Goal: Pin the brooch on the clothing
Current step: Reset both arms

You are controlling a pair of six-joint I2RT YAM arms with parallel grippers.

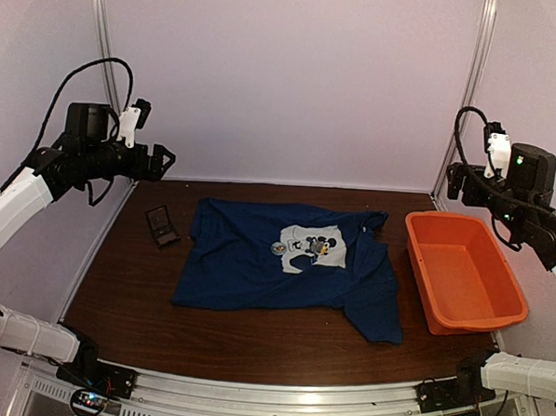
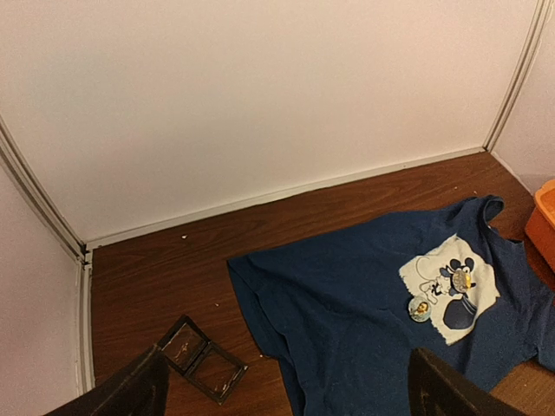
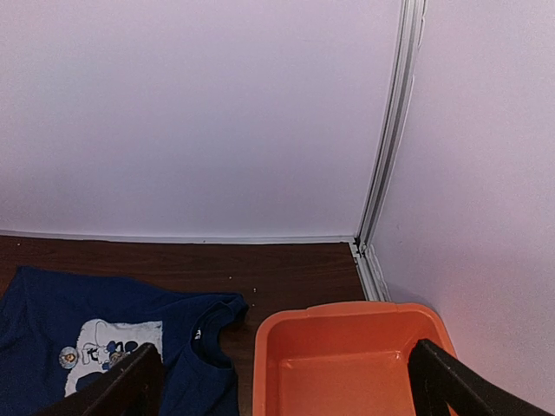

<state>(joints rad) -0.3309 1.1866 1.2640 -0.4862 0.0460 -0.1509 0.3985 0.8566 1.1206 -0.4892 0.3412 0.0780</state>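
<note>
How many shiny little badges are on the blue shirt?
2: one sits on the T-shirt, at the left edge of the white mouse print, the other on the print itself. Another could be hidden under the fabric folds.

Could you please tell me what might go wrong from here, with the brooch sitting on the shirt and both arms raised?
1. The brooch is tiny and sits at the white print's edge on the T-shirt. The open left gripper or right gripper, descending from high up, could nudge it away or pinch fabric instead.
2. The T-shirt lies loose and rumpled on the table, so pulling could drag it toward the orange tub.
</note>
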